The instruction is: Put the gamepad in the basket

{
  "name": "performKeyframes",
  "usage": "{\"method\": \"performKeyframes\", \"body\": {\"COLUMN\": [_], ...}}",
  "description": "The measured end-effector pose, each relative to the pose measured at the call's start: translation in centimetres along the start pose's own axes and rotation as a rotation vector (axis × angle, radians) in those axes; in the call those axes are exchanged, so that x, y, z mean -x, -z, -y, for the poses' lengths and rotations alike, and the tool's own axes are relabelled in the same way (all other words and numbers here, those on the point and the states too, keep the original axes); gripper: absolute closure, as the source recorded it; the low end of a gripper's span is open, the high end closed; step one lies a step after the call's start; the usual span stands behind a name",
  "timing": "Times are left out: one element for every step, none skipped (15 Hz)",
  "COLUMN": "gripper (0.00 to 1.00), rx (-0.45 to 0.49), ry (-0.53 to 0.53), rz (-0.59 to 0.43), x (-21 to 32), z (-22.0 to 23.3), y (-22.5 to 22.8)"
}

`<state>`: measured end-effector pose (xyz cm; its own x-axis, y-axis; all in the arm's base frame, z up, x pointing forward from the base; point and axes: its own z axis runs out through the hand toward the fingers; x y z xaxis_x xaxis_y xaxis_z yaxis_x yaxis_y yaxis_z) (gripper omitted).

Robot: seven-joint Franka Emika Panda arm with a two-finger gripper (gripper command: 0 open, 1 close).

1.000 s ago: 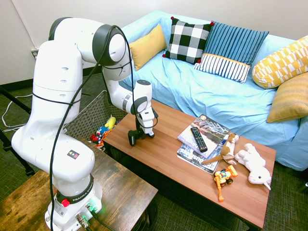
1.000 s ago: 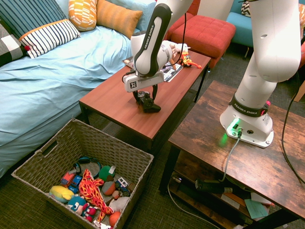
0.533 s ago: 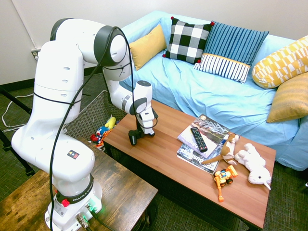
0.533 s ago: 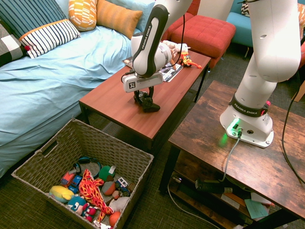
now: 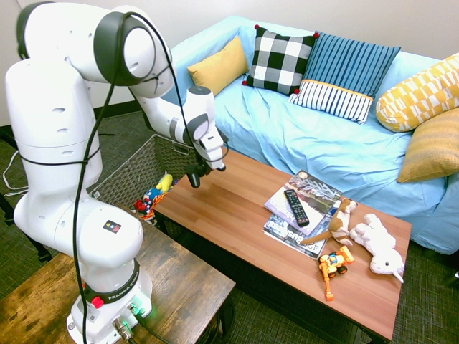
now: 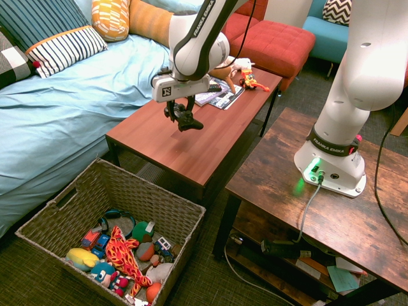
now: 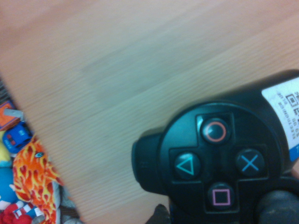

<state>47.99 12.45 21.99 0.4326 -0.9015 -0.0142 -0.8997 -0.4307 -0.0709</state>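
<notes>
Gripper (image 6: 183, 118) is pointing down, fingers clamped on the gamepad (image 6: 186, 121), which is hanging clear above the near-left end of the wooden coffee table (image 6: 191, 143). Wrist view is showing the gamepad's button cluster close up. Basket (image 6: 111, 191) is sitting on the floor beside that table end, holding toys (image 6: 121, 252).

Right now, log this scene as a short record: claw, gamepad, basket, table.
claw: the claw points down above the table, shut on the gamepad
gamepad: the gamepad hangs clear of the tabletop, its button face in the wrist view
basket: the basket sits on the floor beside the table's end, toys inside, no gamepad yet
table: the table carries magazines, a remote, plush toys
</notes>
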Motion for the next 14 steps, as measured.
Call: {"method": "performKeyframes", "body": {"gripper": [1.0,1.0,1.0,1.0,1.0,1.0,1.0,1.0,1.0,1.0,1.0,1.0,1.0,1.0], "rx": [-0.009,-0.014,-0.017,-0.018,-0.013,-0.005,0.003,0.009,0.019,0.027,0.035,0.039,0.041,0.044], "ry": [0.038,0.074,0.105,0.133,0.159,0.18,0.198,0.218,0.234,0.25,0.265,0.277,0.288,0.299], "rz": [-0.014,-0.023,-0.031,-0.04,-0.051,-0.059,-0.058,-0.056,-0.055,-0.053,-0.049,-0.049,-0.049,-0.048], "x": [2.7,5.2,7.4,9.2,10.6,11.9,13.2,14.6,16.2,17.9,19.6,21.3,22.9,24.2], "z": [1.1,2.2,3.3,4.5,5.5,6.6,7.6,8.4,9.0,9.4,9.8,10.2,10.6,10.9], "y": [1.5,2.5,3.1,3.2,3.0,2.2,1.1,-0.2,-1.6,-3.0,-4.2,-5.3,-6.3,-7.1]}}
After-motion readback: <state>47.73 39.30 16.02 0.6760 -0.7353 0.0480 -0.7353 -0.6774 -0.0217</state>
